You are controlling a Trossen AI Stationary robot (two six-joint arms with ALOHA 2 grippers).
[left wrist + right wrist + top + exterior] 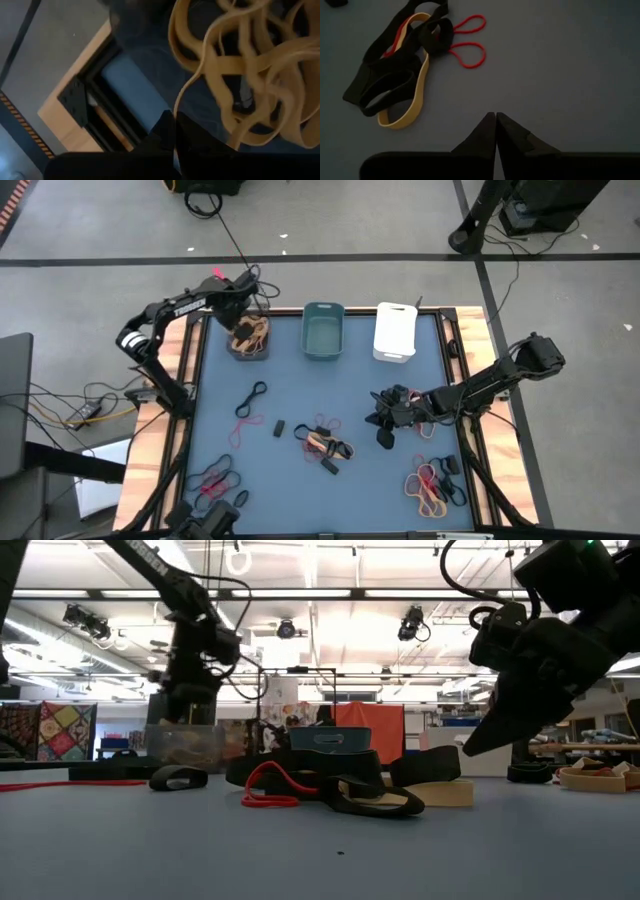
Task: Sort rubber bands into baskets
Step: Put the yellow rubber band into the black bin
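- The thin tan rubber bands lie heaped in the dark grey plastic basket at the far left; 1 strand runs down to the left gripper, whose fingers are pinched narrow on it, probably for release there.
- The teal-blue plastic basket and white plastic basket stand to its right; these look reserved for other colours.
- The right gripper hangs closed and empty over the blue table mat, near a mixed black, red and tan pile; likely the next pick.

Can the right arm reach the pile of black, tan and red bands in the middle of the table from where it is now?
Probably yes. The right gripper, fingers shut and empty, hangs above the blue table beside the mixed pile of bands, with only bare mat between them. It must open first.
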